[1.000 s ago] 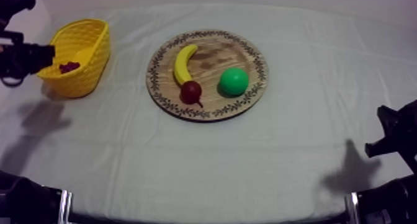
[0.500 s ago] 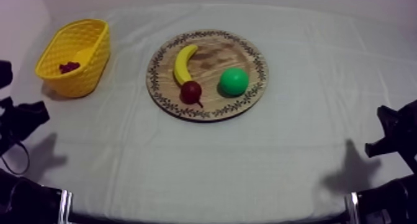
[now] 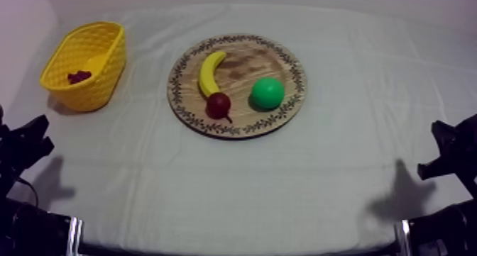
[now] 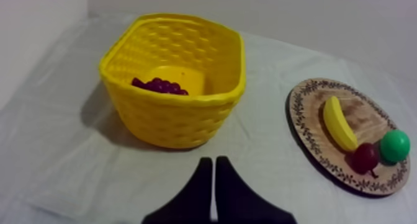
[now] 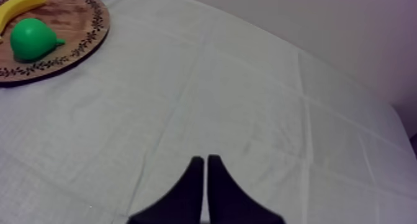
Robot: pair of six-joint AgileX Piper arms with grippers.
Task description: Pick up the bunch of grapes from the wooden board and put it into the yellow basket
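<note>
The bunch of grapes [image 3: 78, 76] [image 4: 159, 85], dark purple, lies inside the yellow basket [image 3: 96, 88] [image 4: 174, 121] at the table's far left. The round wooden board [image 3: 245, 60] [image 4: 366, 124] [image 5: 93, 34] at the middle holds a banana [image 3: 210, 71] [image 4: 338, 123], a small red fruit [image 3: 218, 104] [image 4: 365, 157] and a green pear [image 3: 267, 93] [image 5: 31, 39]. My left gripper [image 3: 37, 135] [image 4: 213, 159] sits low at the left edge, shut on nothing and a little short of the basket. At the right edge, far from the board, my right gripper [image 3: 440, 149] [image 5: 205, 158] is shut and holds nothing.
Bare cloth stretches between the board and both grippers. The basket stands close to the table's left edge.
My left arm has drawn back from beside the basket to the lower left edge of the table. The right arm has not moved.
</note>
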